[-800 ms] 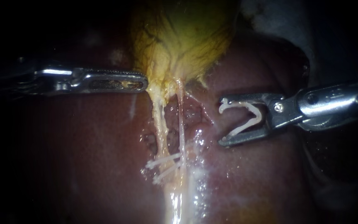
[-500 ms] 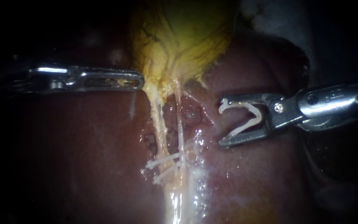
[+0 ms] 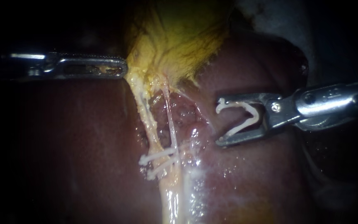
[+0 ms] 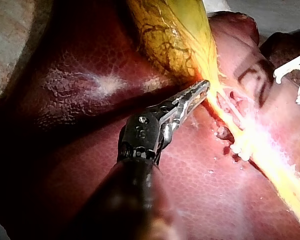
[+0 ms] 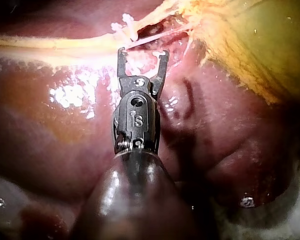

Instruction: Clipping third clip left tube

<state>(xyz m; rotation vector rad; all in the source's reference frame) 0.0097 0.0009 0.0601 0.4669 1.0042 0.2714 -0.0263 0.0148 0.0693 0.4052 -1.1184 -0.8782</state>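
1. Endoscope view, nearest first: two white clips (image 3: 158, 157) already sit across the left tube (image 3: 146, 118), low on the liver (image 3: 83, 145).
2. Then the right instrument (image 3: 219, 122), off to the side of that tube and apart from it, claw spread wide but grasping a loaded clip (image 3: 253, 116).
3. Farther back, the left instrument (image 3: 123, 68) has its claw clenched on the gallbladder (image 3: 183, 37), right at its lower edge.

In the endoscope view the shaft of my left instrument (image 3: 121, 68) is lost in darkness. The gallbladder (image 3: 179, 37) is cut off at the upper edge and the left tube (image 3: 148, 120) at the lower. In my left wrist view the 2 clips (image 4: 238, 148) on the tube blur into glare, and the open clip (image 4: 292, 72) carried by my right instrument (image 3: 219, 122) is cut by that picture's edge.
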